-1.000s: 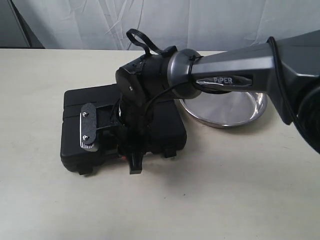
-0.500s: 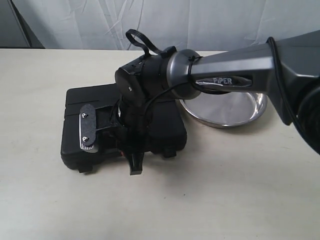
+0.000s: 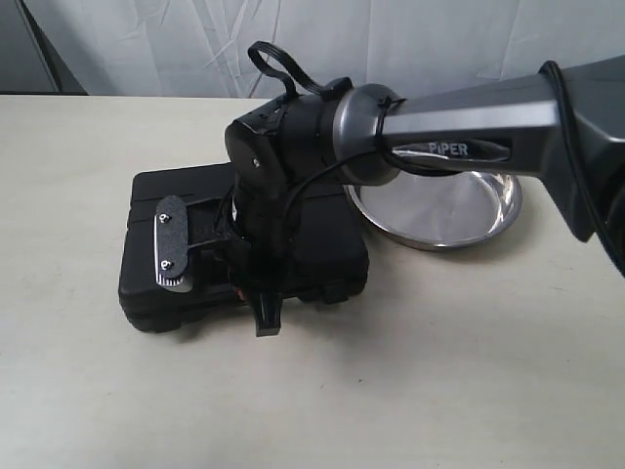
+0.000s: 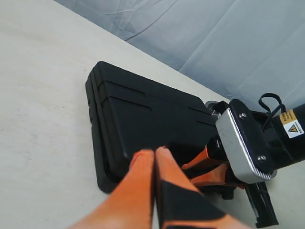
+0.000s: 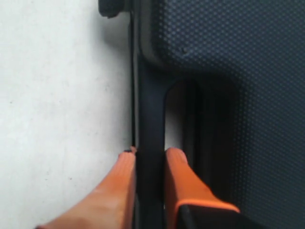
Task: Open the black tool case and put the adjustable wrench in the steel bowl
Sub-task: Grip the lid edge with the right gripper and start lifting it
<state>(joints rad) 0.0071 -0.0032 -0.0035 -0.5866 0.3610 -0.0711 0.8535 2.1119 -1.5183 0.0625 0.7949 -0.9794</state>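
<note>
Right wrist view: right hand [image 5: 150,160] clamps the handle of the black tool case [image 5: 228,71]. Left hand [image 4: 155,152] is pressed together, empty; steel bowl [image 3: 449,215] sits beside the case.

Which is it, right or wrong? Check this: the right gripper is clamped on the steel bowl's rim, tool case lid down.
Wrong: the right gripper is clamped on the handle of the black tool case, not the steel bowl; the right wrist view shows it. The lid is down.

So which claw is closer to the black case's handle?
Right. The right gripper is clamped on the handle of the black tool case. The left gripper, shut, hangs clear of the case, outside the exterior view.
</note>
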